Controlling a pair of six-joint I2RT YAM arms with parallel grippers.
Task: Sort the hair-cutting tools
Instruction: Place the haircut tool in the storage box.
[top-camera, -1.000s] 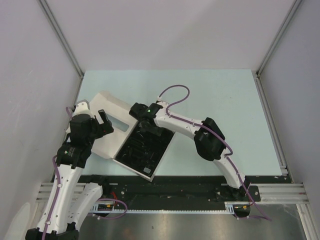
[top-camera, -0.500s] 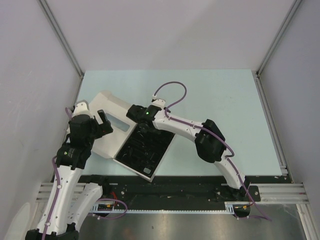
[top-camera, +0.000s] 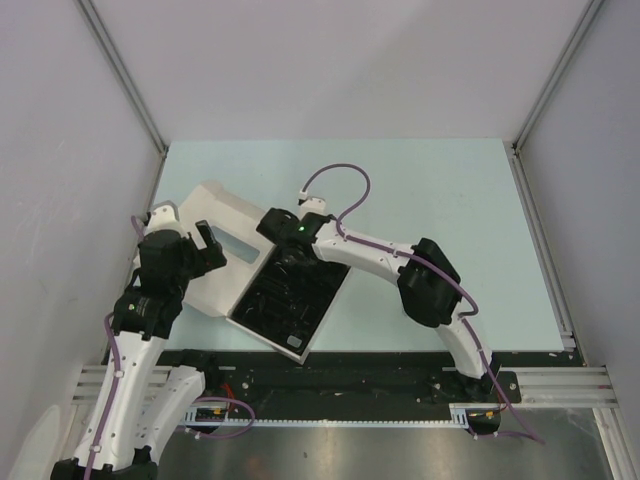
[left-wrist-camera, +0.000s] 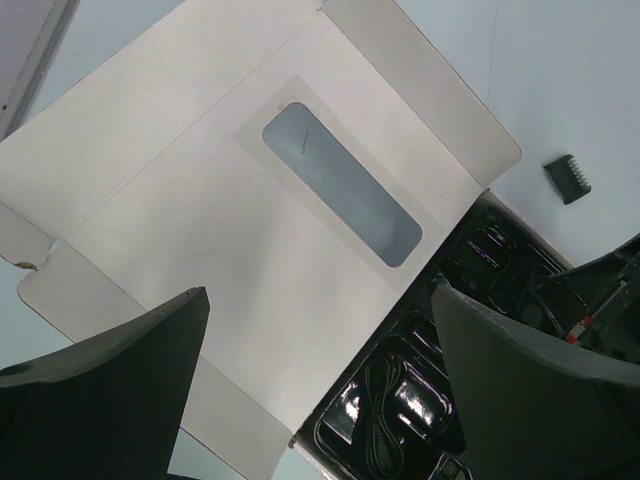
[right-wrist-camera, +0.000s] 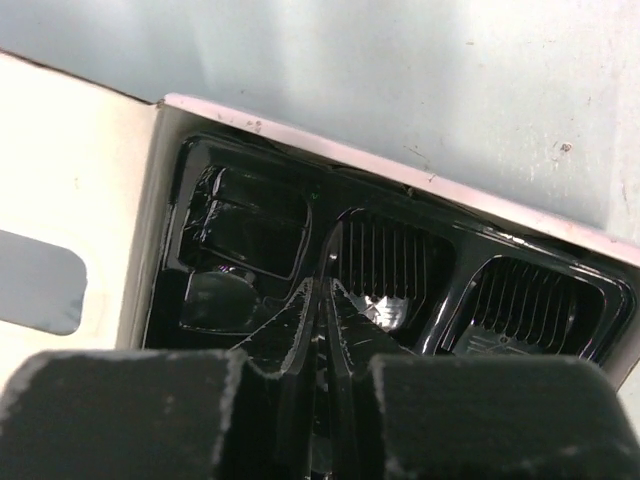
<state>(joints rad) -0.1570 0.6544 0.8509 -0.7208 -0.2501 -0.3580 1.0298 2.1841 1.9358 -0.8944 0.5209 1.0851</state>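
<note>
Starting with a small black ribbed comb guard lying loose on the pale blue table, just off the far corner of the glossy black plastic tray and apart from it. Down inside the tray now, picking out a second ribbed guard seated in the middle pocket at the far end, and a third ribbed guard in the pocket to its right. Also catching what looks like a coiled black cable tucked in a pocket nearer the arms. Over to the right gripper: just above the tray, fingers pressed together to a point at the ridge between the smooth left pocket and the second guard, with no way of telling about anything pinched between them. On to the left gripper: hovering above the flat white cardboard lid with its clear oblong window, fingers spread wide, holding nothing. Lid folded back flat on the table, left of the tray.
</note>
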